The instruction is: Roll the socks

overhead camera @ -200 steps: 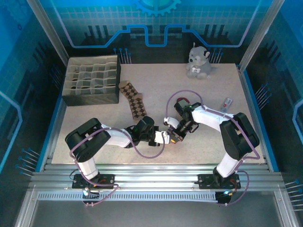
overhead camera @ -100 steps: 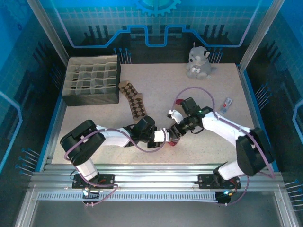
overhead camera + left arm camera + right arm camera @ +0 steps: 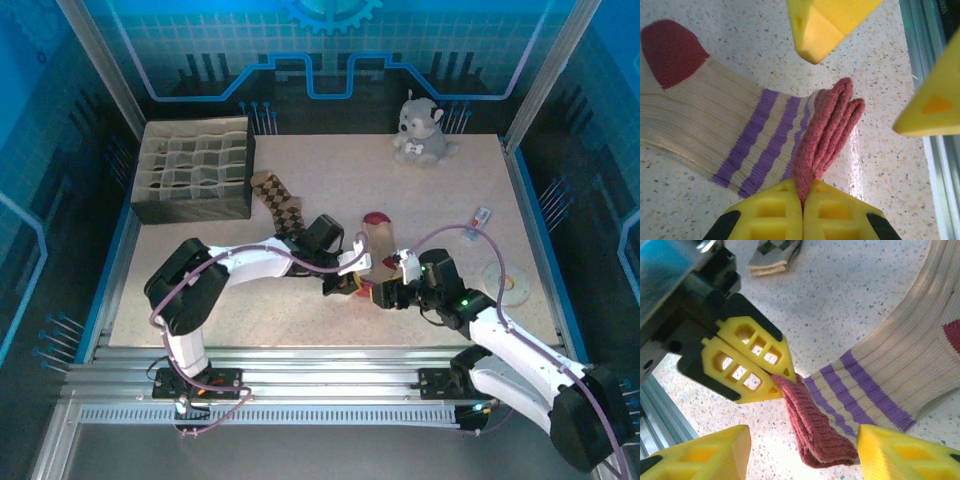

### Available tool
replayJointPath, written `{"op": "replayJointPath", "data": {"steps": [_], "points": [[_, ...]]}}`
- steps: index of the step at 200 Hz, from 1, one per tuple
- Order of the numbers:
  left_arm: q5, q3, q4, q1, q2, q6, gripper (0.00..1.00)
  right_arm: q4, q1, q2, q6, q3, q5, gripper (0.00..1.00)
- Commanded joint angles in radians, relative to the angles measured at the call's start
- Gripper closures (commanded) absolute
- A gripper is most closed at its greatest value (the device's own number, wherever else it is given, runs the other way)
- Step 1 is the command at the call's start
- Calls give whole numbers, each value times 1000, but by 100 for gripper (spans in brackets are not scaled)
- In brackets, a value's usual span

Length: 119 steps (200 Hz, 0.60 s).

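Observation:
The beige sock (image 3: 378,242) lies mid-table, its red toe pointing to the back. In the wrist views its stripes look purple (image 3: 760,140) and its red cuff (image 3: 827,130) is folded over. My left gripper (image 3: 352,284) (image 3: 803,192) is shut on that cuff (image 3: 815,430). My right gripper (image 3: 384,293) (image 3: 802,440) stands open, one finger on each side of the cuff's free end, touching nothing. The brown argyle sock (image 3: 281,207) (image 3: 774,255) lies flat behind the left arm.
A dark box with compartments (image 3: 195,170) stands at the back left. A grey plush toy (image 3: 420,130) sits at the back. A small bottle (image 3: 480,217) and a white disc (image 3: 503,282) lie to the right. The table's front rail (image 3: 935,160) is close.
The right arm swung round to the near side and now faces the cuff. The left gripper rose a little and turned with the cuff, and the beige sock now lies stretched out.

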Motion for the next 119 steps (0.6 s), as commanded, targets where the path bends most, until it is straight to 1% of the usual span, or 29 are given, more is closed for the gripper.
{"op": "replayJointPath", "data": {"steps": [1, 21, 40, 72, 100, 119], "points": [[100, 87, -184, 15, 66, -11, 100, 145, -19, -21, 77, -65, -5, 42], [110, 124, -220, 18, 110, -10, 100, 190, -37, -12, 90, -97, -35, 41], [109, 142, -236, 18, 147, -22, 100, 175, -48, 9, 67, -96, -70, 41], [124, 182, -259, 18, 202, -37, 100, 165, -52, 55, 41, -79, -95, 41], [134, 217, -278, 21, 232, -56, 100, 147, -53, 105, 36, -49, -90, 40], [142, 233, -279, 25, 244, -75, 100, 176, -50, 131, 48, -53, -122, 40]]}}
